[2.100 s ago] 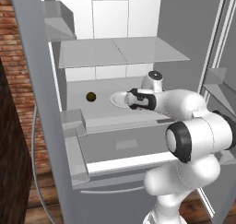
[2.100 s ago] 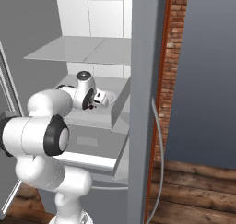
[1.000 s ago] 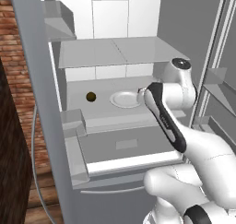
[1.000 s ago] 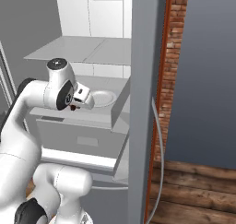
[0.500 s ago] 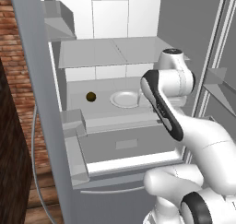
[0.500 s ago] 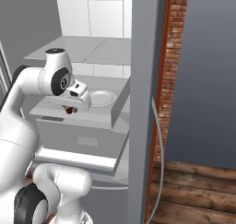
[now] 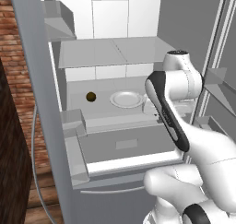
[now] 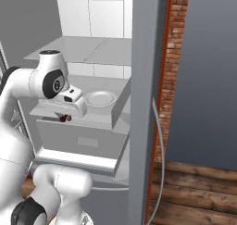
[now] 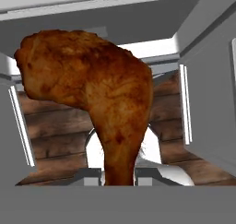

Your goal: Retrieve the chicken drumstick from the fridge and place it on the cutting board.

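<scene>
The jaws [image 9: 119, 179] are clenched on the thin bone end of the chicken drumstick [image 9: 94, 91], held clear of the white plate [image 7: 126, 98] behind them on the fridge [image 7: 110, 57] shelf, so retrieval looks done and the carry to the cutting board comes next.

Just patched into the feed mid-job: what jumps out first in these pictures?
The chicken drumstick dominates the hand view, big and reddish-brown, its thin end clamped down in the shut pincer, which sits just in front of the fridge shelf in the right base view. Behind the white arm, the round white plate lies bare on that shelf, with a small dark ball off to its left.
</scene>
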